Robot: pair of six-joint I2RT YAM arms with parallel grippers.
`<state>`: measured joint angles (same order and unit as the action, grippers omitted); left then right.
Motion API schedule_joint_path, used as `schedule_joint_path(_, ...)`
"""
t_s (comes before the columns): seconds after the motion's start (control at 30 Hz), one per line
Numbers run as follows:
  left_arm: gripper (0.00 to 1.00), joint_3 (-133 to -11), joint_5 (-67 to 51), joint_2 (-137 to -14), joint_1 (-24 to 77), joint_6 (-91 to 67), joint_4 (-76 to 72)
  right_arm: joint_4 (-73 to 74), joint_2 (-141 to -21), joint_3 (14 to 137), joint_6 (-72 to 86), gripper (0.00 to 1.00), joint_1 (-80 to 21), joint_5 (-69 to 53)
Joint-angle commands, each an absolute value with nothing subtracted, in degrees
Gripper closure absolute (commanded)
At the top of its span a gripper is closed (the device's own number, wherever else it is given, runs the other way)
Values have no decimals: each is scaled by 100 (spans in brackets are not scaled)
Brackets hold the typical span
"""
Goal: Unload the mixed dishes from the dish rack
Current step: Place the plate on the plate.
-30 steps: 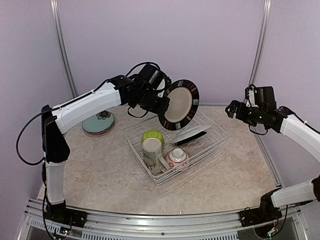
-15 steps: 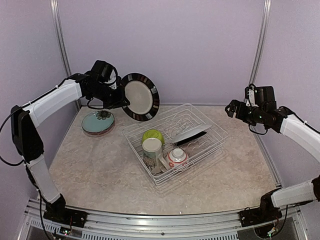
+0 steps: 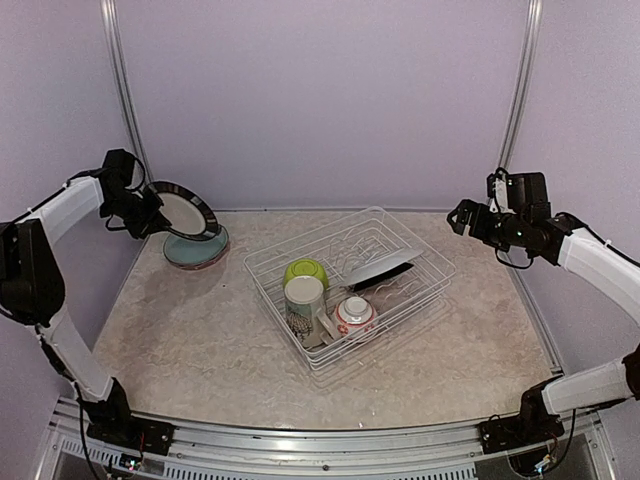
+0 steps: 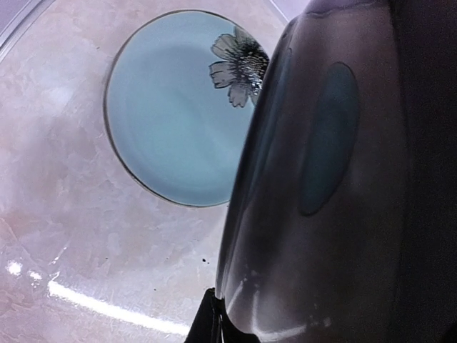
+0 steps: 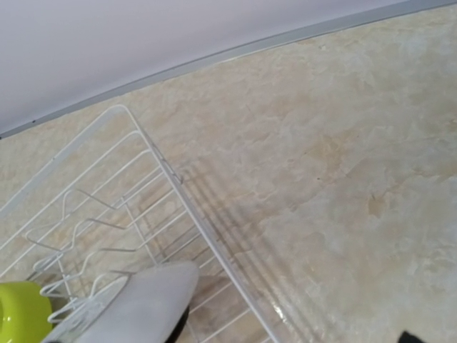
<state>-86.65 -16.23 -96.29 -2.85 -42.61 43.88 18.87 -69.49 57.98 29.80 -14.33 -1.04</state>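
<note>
Your left gripper (image 3: pixel 147 212) is clamped on the rim of the black plate (image 3: pixel 188 211). It holds the plate tilted just above the green plate (image 3: pixel 198 252), which lies flat on the table (image 3: pixel 200 340) at far left. The rack (image 3: pixel 390 316) sits mid-table with a lime bowl (image 3: pixel 305 270), mug (image 3: pixel 304 298), small bowl (image 3: pixel 354 313) and tilted white plate (image 3: pixel 380 266) inside. Your right gripper (image 3: pixel 462 220) hangs beyond the rack's right side, jaws wide apart, holding nothing.

ACCESS | white wire rectangular dish rack (image 3: pixel 282 315): near half packed with lime-green bowl (image 3: pixel 305 271), cream patterned mug (image 3: pixel 304 303), white-and-red small bowl (image 3: pixel 355 314) | middle: tilted white plate (image 3: pixel 378 266) over black plate (image 3: pixel 395 275) | far corner: bare wire, open above | left rear: black-rimmed plate (image 3: pixel 185 210) hangs tilted over pale green plate (image 3: pixel 200 252) | beige marbled tabletop (image 3: pixel 200 340) open in front and right.
</note>
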Motion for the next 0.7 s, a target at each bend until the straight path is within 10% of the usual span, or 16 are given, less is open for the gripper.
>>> schedule_joint_path(0.0,100,-8690,-2184,-9556,-536,-4408,3707,1862,-6996,5783,3023,0,-1424,-167)
schedule_joint_path(0.67,100,-8672,-3528,-10859,-1014,-5350,2688,1968,-6899,5730,3027,0,-1421,-75)
